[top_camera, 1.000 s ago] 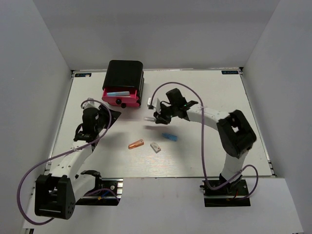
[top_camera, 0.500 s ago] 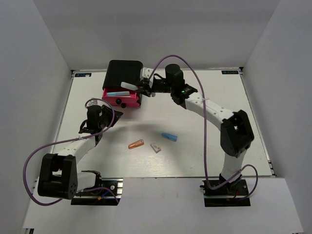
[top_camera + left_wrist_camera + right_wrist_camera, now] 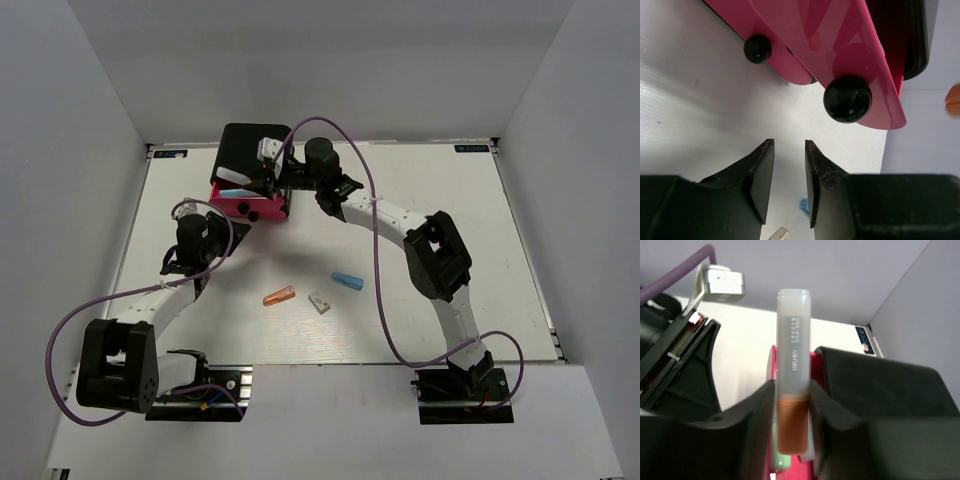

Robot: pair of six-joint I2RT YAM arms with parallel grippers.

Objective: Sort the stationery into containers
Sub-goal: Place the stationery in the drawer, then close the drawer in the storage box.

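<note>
Orange stubby bar with frosted grey cap (image 3: 792, 365), clenched in right claw (image 3: 792, 395) over the open pink drawer (image 3: 232, 203) of the black rounded box (image 3: 250, 140), apparently for dropping in; left claw (image 3: 789, 165) parted, empty, beside a black round knob (image 3: 847, 98)

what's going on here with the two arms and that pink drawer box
The right gripper has its jaws closed on an orange bar with a whitish cap, held over the open pink drawer of the black box. A light blue piece already lies in that drawer. The left gripper hovers near the drawer knobs, jaws apart and empty. An orange piece, a whitish block and a blue piece lie on the table.
</note>
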